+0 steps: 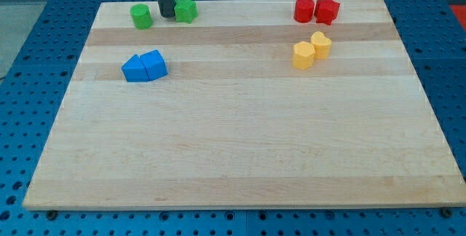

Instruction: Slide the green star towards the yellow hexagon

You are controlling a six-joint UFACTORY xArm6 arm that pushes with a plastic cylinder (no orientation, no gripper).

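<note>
The green star [186,9] lies near the view's top edge of the wooden board, left of centre. My tip [166,14] stands right against the star's left side, between it and a green cylinder [141,16]. Two yellow blocks sit at the view's right: a yellow block [303,54] and another yellow block [321,44] touching it up and to the right; I cannot tell for sure which one is the hexagon.
Two blue blocks [144,67] sit together at the view's left. A red cylinder [303,9] and a red star [327,10] sit at the top right. The wooden board [240,148] lies on a blue pegged table.
</note>
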